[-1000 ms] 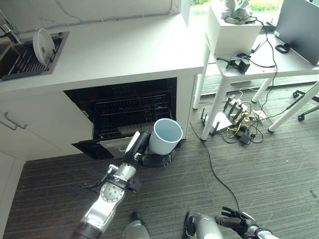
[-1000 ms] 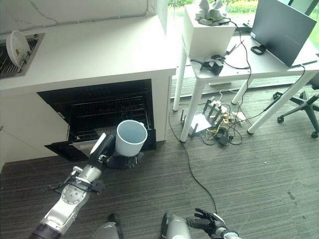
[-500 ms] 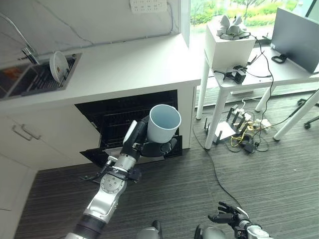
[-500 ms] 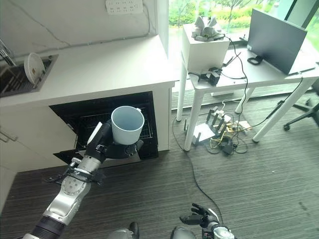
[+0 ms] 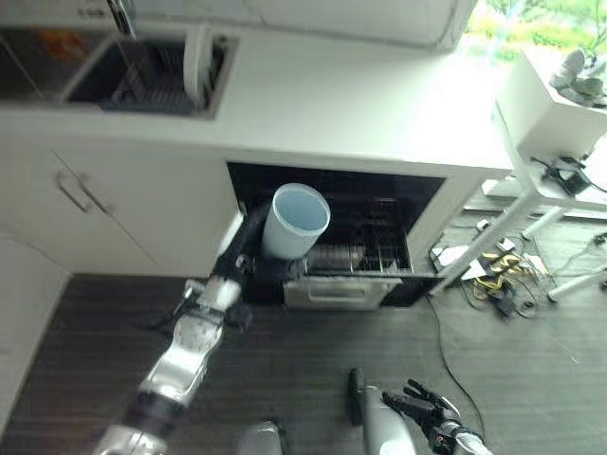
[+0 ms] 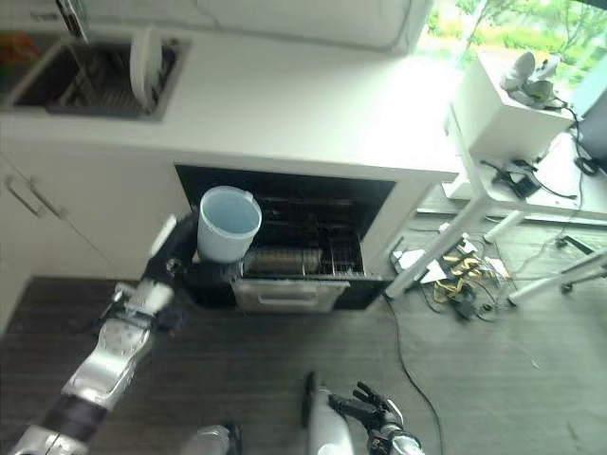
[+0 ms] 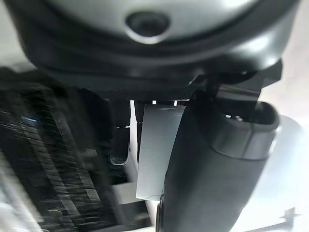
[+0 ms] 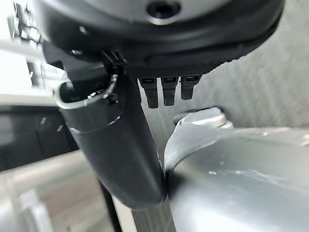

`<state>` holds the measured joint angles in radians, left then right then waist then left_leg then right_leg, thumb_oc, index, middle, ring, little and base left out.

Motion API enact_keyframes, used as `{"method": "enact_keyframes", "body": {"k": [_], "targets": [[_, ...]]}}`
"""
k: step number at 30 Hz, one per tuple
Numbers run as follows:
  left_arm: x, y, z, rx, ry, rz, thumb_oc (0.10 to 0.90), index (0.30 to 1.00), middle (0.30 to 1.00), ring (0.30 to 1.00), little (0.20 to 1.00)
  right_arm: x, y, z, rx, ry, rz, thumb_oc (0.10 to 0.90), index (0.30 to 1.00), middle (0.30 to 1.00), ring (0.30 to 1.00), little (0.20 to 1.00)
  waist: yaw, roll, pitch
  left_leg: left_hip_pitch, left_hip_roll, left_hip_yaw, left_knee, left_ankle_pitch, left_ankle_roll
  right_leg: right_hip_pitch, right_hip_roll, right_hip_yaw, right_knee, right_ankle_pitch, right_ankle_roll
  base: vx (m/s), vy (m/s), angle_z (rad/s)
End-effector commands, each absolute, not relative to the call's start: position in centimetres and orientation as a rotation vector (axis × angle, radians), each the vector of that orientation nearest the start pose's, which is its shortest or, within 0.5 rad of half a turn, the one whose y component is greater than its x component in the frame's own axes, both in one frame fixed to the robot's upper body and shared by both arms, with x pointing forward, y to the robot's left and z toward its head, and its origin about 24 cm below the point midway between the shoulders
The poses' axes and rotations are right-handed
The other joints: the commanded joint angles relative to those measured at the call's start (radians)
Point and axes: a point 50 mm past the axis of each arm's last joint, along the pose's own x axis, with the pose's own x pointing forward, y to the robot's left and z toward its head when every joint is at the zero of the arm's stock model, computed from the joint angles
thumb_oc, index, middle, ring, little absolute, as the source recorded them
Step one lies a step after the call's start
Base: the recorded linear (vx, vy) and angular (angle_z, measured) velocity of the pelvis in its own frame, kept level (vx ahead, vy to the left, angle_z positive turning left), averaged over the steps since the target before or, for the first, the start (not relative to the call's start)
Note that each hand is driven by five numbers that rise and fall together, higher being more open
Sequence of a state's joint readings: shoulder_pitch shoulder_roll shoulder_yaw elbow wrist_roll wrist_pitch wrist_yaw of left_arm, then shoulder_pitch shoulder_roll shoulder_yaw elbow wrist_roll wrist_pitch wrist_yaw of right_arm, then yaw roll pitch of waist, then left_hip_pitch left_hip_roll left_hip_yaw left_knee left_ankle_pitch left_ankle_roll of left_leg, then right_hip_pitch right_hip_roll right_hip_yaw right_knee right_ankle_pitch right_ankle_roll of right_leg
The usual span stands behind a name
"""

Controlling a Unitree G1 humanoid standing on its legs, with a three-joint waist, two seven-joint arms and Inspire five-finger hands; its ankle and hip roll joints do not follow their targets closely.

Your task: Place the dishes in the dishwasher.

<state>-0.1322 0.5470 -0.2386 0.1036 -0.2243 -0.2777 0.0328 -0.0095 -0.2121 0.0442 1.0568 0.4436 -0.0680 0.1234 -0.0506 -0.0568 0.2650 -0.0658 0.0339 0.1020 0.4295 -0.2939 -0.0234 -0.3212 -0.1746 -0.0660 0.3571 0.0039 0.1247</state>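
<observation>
Nearest the camera, low over the dark striped floor point(image 5: 531, 379), the right hand point(image 5: 424, 409) hung idle, its fingers point(image 6: 365, 395) spread loosely and holding nothing.

Farther out, the left hand point(image 5: 254, 262) reached toward the cabinet front with its fingers point(image 7: 119, 140) curled round a pale blue cup point(image 5: 295, 220). In the left wrist view the thumb point(image 7: 212, 174) lay against the cup's pale wall. The cup was held upright, tilted slightly, its open mouth facing up, and it hung in the air in front of the left part of the dishwasher point(image 6: 294, 237) opening, above the lowered door point(image 6: 294, 296).

Behind the cup, the dishwasher cavity stood open and dark, with a wire rack point(image 5: 365, 242) visible inside.

Above it ran the white countertop. At its far left a sink point(image 5: 142, 71) held a dish rack with a white plate point(image 5: 196, 59) standing on edge.

To the right, beyond the cabinet, a white table point(image 6: 512, 180) carried a white box point(image 6: 503, 104), and a tangle of cables point(image 5: 498, 280) lay on the floor beneath it.
</observation>
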Motion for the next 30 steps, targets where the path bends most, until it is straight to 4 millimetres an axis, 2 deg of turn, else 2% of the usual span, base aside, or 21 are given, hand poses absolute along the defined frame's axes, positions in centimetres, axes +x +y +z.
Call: {"method": "enact_keyframes", "body": {"k": [1, 4, 10, 13, 17, 19, 21, 24, 25, 28, 30], "targets": [[26.6, 17.6, 15.3, 0.231, -0.625, -0.23, 0.4, 0.3, 0.3, 0.3, 0.3, 13.1, -23.6, -14.1, 0.136, 0.935, -0.16, 0.8, 0.9, 0.9, 0.9, 0.9, -0.006, 0.042, -0.111, 0.043, -0.07, -0.01, -0.129, -0.054, 0.069, 0.058, 0.012, -0.041, -0.057, -0.055, 0.071, 0.16, -0.261, 0.24], [26.2, 17.8, 15.2, 0.236, -0.638, -0.207, 0.4, 0.3, 0.3, 0.3, 0.3, 13.5, -23.9, -13.9, 0.105, 0.928, -0.144, 0.8, 0.9, 0.9, 0.9, 0.9, 0.0, 0.046, -0.126, 0.059, -0.053, -0.017, -0.129, -0.05, 0.053, 0.097, 0.044, -0.03, -0.057, -0.097, 0.043, 0.16, -0.255, -0.14], [26.1, 18.1, 16.1, 0.249, -0.673, -0.165, 0.4, 0.3, 0.3, 0.3, 0.3, 14.1, -25.4, -13.3, 0.092, 0.898, -0.173, 0.8, 0.9, 0.9, 0.9, 0.9, 0.011, 0.052, -0.118, 0.048, -0.018, -0.024, -0.129, 0.018, 0.018, 0.167, 0.09, -0.022, -0.057, -0.153, -0.009, 0.09, -0.189, -0.16], [26.2, 18.6, 16.3, 0.253, -0.679, -0.145, 0.4, 0.3, 0.3, 0.3, 0.3, 13.8, -25.9, -13.3, 0.087, 0.902, -0.172, 0.8, 0.9, 0.9, 0.9, 0.9, 0.019, 0.052, -0.116, 0.05, -0.023, -0.027, -0.129, 0.045, 0.007, 0.196, 0.093, -0.021, -0.057, -0.174, -0.025, 0.11, -0.161, -0.1], [26.0, 19.1, 16.3, 0.254, -0.681, -0.124, 0.4, 0.3, 0.3, 0.3, 0.3, 13.4, -26.2, -13.4, 0.076, 0.917, -0.166, 0.8, 0.9, 0.9, 0.9, 0.9, 0.031, 0.047, -0.114, 0.067, -0.034, -0.037, -0.129, 0.127, -0.004, 0.214, 0.091, -0.011, -0.057, -0.193, -0.046, 0.1, -0.132, -0.06], [25.9, 19.2, 16.2, 0.252, -0.678, -0.118, 0.4, 0.3, 0.3, 0.3, 0.3, 13.1, -26.2, -13.5, 0.068, 0.932, -0.149, 0.8, 0.9, 0.9, 0.9, 0.9, 0.041, 0.043, -0.108, 0.049, -0.044, -0.043, -0.071, 0.158, -0.003, 0.225, 0.092, -0.005, -0.057, -0.202, -0.058, 0.08, -0.121, -0.13], [25.9, 19.4, 16.2, 0.25, -0.678, -0.115, 0.4, 0.3, 0.3, 0.3, 0.3, 12.9, -26.1, -13.6, 0.058, 0.941, -0.145, 0.8, 0.9, 0.9, 0.9, 0.9, 0.043, 0.043, -0.103, 0.016, -0.04, -0.035, -0.016, 0.168, -0.004, 0.232, 0.095, -0.006, -0.057, -0.205, -0.065, 0.04, -0.067, -0.26], [25.8, 19.4, 16.2, 0.246, -0.685, -0.113, 0.4, 0.3, 0.3, 0.3, 0.3, 12.5, -26.2, -13.8, 0.054, 0.967, -0.148, 0.8, 0.9, 0.9, 0.9, 0.9, 0.042, 0.049, -0.094, -0.005, -0.021, -0.008, -0.066, 0.188, -0.006, 0.241, 0.102, -0.015, -0.057, -0.21, -0.067, 0.05, 0.0, -0.17], [25.8, 19.4, 16.3, 0.244, -0.69, -0.111, 0.4, 0.3, 0.3, 0.3, 0.3, 12.4, -26.3, -13.9, 0.047, 0.977, -0.153, 0.8, 0.9, 0.9, 0.9, 0.9, 0.042, 0.056, -0.09, -0.003, -0.01, 0.0, -0.129, 0.211, -0.015, 0.246, 0.106, -0.018, -0.057, -0.216, -0.064, 0.03, 0.075, 0.02], [25.9, 19.2, 16.6, 0.234, -0.707, -0.107, 0.4, 0.3, 0.3, 0.3, 0.3, 11.8, -26.7, -14.1, 0.032, 1.006, -0.191, 0.8, 0.9, 0.9, 0.9, 0.9, 0.029, 0.092, -0.074, -0.113, 0.053, 0.008, -0.129, 0.226, -0.048, 0.263, 0.133, -0.025, -0.057, -0.24, -0.057, 0.01, 0.11, 0.19], [26.2, 19.1, 16.8, 0.232, -0.713, -0.109, 0.4, 0.3, 0.3, 0.3, 0.3, 11.2, -27.0, -14.2, 0.031, 1.03, -0.234, 0.8, 0.9, 0.9, 0.9, 0.9, 0.02, 0.099, -0.077, -0.137, 0.066, -0.003, -0.129, 0.189, -0.047, 0.258, 0.123, -0.032, -0.057, -0.24, -0.047, 0.02, 0.146, 0.28]]}}
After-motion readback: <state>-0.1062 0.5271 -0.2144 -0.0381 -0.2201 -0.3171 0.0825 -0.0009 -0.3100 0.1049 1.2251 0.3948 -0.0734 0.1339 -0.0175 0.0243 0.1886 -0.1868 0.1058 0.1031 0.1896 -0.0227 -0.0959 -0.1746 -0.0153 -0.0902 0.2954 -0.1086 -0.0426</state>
